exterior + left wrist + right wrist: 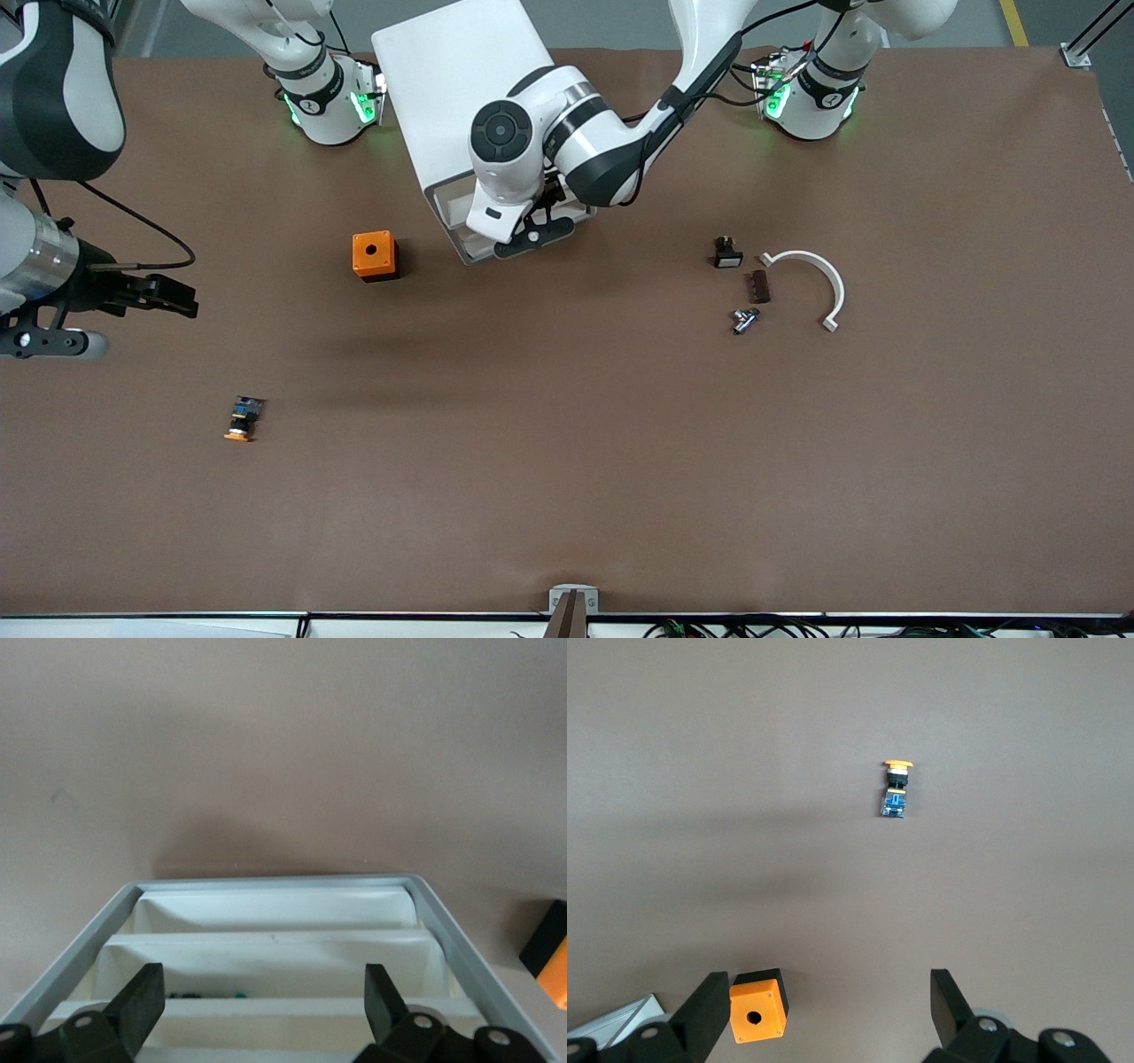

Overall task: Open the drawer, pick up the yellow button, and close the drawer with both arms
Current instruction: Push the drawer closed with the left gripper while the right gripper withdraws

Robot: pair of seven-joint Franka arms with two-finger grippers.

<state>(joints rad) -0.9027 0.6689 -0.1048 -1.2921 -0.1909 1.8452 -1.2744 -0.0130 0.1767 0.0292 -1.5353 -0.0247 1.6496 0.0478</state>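
Already the button (243, 419) lies out on the brown surface (567, 496), well toward the right arm's end and nearer the front camera than the orange cube (374, 255), so the taking part looks done to me. The right gripper (164, 297) hangs over that end of the surface with its fingers spread wide and nothing between them; its wrist view looks down on the button (896, 788) and the cube (757, 1005). What seems left is the closing: the left gripper (532, 232) is down at the front of the white cabinet (461, 97), jaws wide apart and holding nothing, and its wrist view shows the stepped drawer fronts just past its fingertips. I cannot tell from there whether the drawer (275, 908) is fully home. As for writing, I can read no brand, label or lettering anywhere on the cabinet, the arms or the small parts.
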